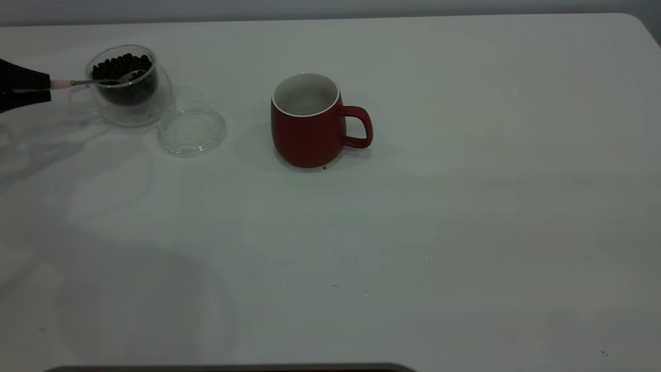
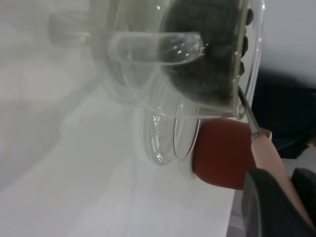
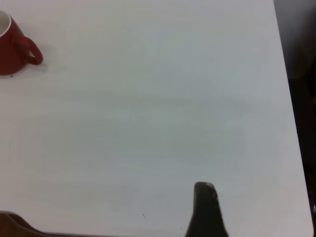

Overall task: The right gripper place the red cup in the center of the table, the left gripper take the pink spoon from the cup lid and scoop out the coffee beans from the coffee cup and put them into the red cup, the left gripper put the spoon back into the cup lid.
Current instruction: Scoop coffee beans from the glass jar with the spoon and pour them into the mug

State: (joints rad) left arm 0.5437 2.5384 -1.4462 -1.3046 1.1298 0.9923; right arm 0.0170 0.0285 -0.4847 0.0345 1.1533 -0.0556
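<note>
The red cup [image 1: 307,132] stands upright near the middle of the table [image 1: 413,232], handle to the right, its white inside bare. My left gripper [image 1: 49,85] at the far left is shut on the pink spoon [image 1: 93,81] by its handle. The spoon's metal bowl reaches over the rim of the coffee cup [image 1: 131,103] and lies on the coffee beans [image 1: 120,66]. The cup lid [image 1: 192,130] lies flat between the two cups with nothing in it. In the left wrist view my left gripper [image 2: 286,197] pinches the pink handle [image 2: 266,153]. My right gripper [image 3: 205,197] is parked far right of the red cup [image 3: 10,49].
The table's rounded far right corner [image 1: 638,20] and its right edge [image 3: 291,123] are in view. A dark strip [image 1: 232,368] runs along the front edge. A few dark specks lie on the tabletop.
</note>
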